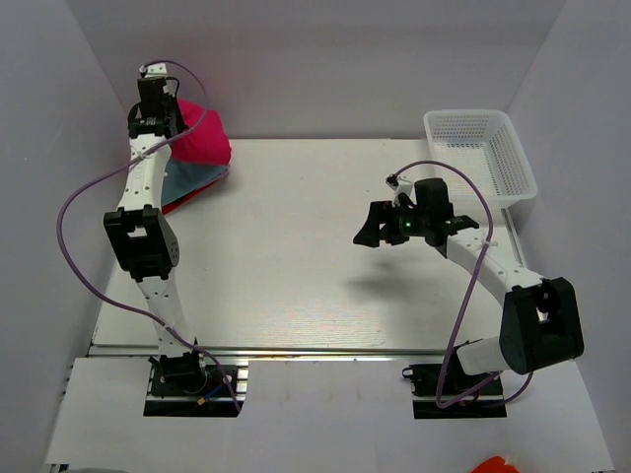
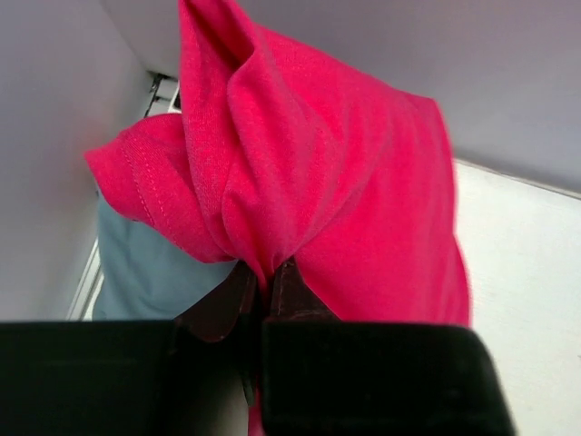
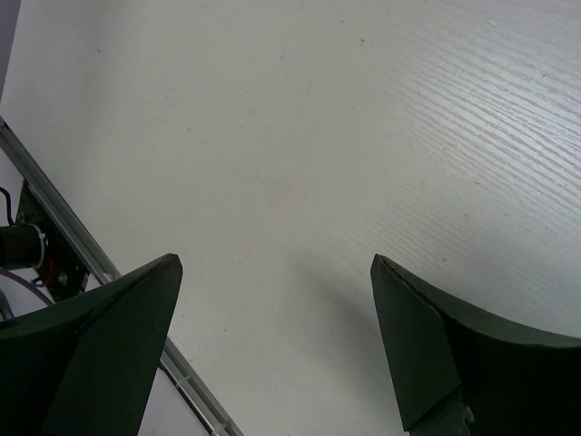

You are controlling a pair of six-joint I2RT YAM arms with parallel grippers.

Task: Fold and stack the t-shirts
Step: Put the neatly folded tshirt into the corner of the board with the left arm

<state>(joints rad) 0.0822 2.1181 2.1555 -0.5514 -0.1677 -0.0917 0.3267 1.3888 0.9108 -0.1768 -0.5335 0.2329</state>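
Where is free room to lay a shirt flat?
The table's bare middle, from the magenta t-shirt to the white mesh basket, down to the near rail. Crowded: the far-left corner, where that shirt hangs over the blue-grey t-shirt.

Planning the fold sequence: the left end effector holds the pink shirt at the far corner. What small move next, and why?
Probably release the pink shirt onto the stack: the left end effector pinches it bunched over the blue-grey shirt, while the right end effector hangs open.
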